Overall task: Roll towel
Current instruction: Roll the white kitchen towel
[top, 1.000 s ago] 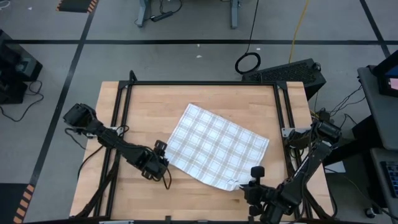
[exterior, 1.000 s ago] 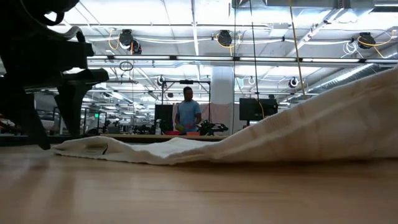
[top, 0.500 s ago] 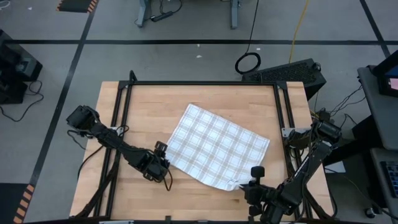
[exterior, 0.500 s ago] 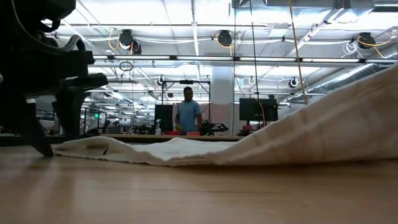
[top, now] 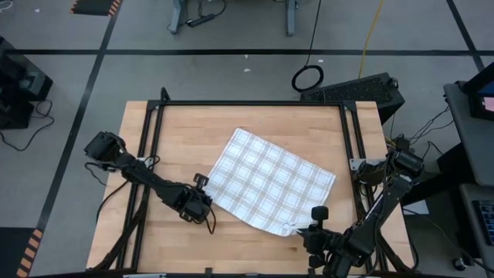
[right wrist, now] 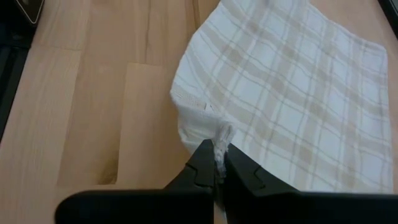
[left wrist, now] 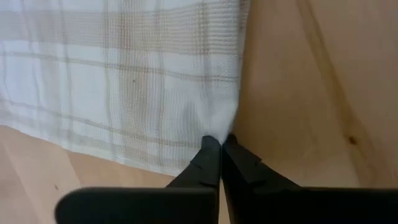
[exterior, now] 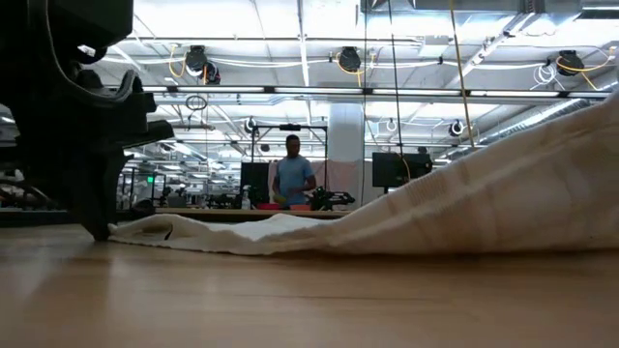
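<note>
The white towel (top: pixel 270 181) with grey-tan plaid lines lies spread flat at the middle of the wooden table (top: pixel 193 131), turned at a slant. My left gripper (top: pixel 202 204) is shut at the towel's left corner, low at the table. My right gripper (top: pixel 302 229) is shut on the towel's near corner, by the table's near edge. In the low view the towel (exterior: pixel 464 208) rises toward the right, and my left gripper (exterior: pixel 97 230) stands at its low end. My left gripper pinches the towel's left corner (left wrist: pixel 214 132) between its two fingertips, coming from the table's left side, slanting down. The corner stays low at the table, and the cloth puckers a little at the tips. My right gripper pinches the towel's near corner (right wrist: pixel 222 134) between its two fingers, coming from the table's near side. The corner is bunched and raised off the table. The rest of the towel slopes down and lies on the wood.
Black frame rails (top: pixel 150 154) run along the table's left, far and right sides. Bare wood lies on the far side and left of the towel. A person (exterior: pixel 291 179) stands far off in the room behind.
My left gripper has closed on the towel's left corner, staying low. The rest of the towel and my right gripper have kept still.
</note>
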`<state>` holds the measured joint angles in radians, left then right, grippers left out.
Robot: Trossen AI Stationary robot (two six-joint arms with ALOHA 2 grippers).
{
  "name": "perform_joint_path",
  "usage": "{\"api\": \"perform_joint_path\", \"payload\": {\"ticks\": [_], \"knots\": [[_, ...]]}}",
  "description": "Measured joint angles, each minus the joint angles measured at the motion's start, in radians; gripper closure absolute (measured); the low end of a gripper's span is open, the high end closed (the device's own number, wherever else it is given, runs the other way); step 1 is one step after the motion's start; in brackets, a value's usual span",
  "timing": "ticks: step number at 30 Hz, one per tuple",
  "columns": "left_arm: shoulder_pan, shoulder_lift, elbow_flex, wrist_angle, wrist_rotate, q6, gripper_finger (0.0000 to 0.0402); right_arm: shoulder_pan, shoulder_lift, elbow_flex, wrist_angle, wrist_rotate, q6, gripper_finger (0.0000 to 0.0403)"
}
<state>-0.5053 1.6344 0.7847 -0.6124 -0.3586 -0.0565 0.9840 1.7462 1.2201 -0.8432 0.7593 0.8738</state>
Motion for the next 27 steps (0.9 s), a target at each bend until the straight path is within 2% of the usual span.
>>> {"api": "perform_joint_path", "payload": {"ticks": [3,8,15,18,20,24,27], "knots": [[-0.008,-0.011,0.018,-0.015,0.064,-0.057,0.0397,0.001,0.000,0.000,0.000,-0.001,0.002,0.0402],[-0.083,-0.054,0.057,-0.003,0.215,-0.170,0.0398,0.007,0.000,0.000,0.000,-0.003,-0.033,0.0403],[-0.131,-0.073,0.117,0.019,0.257,-0.179,0.0399,0.011,0.000,-0.001,-0.010,-0.001,-0.074,0.0403],[-0.097,-0.069,0.116,0.032,0.331,-0.110,0.0399,0.011,0.000,-0.001,-0.007,0.000,-0.074,0.0403],[-0.054,-0.068,0.117,0.033,0.421,-0.061,0.0399,0.011,0.000,-0.001,0.003,0.000,-0.074,0.0403],[0.078,-0.068,0.117,0.029,0.642,0.059,0.0400,0.011,0.001,-0.001,0.023,0.000,-0.074,0.0403],[0.192,-0.056,0.117,0.040,0.750,0.134,0.0400,0.011,0.001,-0.001,0.048,-0.001,-0.074,0.0403]]}}
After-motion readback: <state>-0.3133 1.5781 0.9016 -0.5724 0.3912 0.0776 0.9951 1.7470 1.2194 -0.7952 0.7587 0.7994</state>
